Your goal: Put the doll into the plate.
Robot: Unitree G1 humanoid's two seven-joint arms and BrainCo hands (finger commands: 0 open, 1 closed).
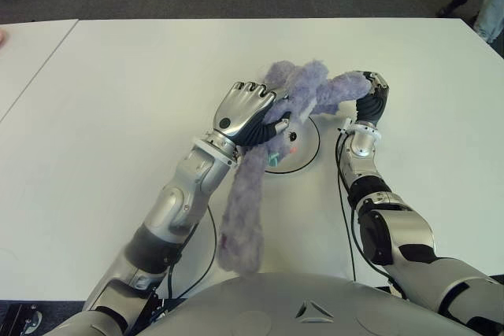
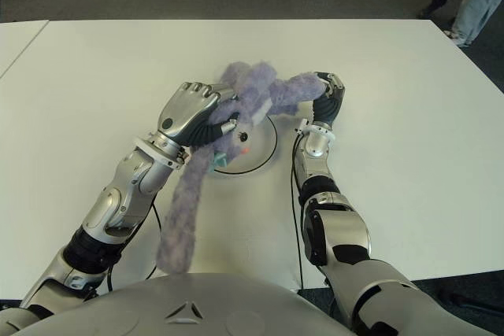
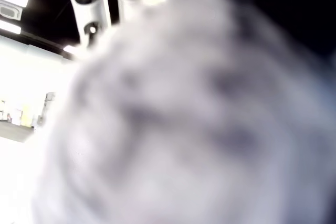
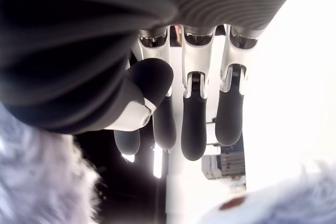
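Observation:
A fluffy purple doll (image 1: pixel 303 88) hangs bunched over a white plate with a thin black rim (image 1: pixel 309 155) in the middle of the table. My left hand (image 1: pixel 250 112) is shut on the doll's body just left of the plate, and purple fur (image 3: pixel 173 129) fills the left wrist view. One long limb (image 1: pixel 240 226) trails down toward my torso. My right hand (image 1: pixel 370 100) is at the plate's right side, beside another purple limb (image 1: pixel 346 88). In the right wrist view its fingers (image 4: pixel 193 129) are stretched out with nothing between them.
The white table (image 1: pixel 118 92) stretches wide on both sides. A second table (image 1: pixel 24 53) adjoins on the left. Black cables (image 1: pixel 343 194) run along my right forearm. A person's legs (image 2: pixel 476 1) stand at the far right corner.

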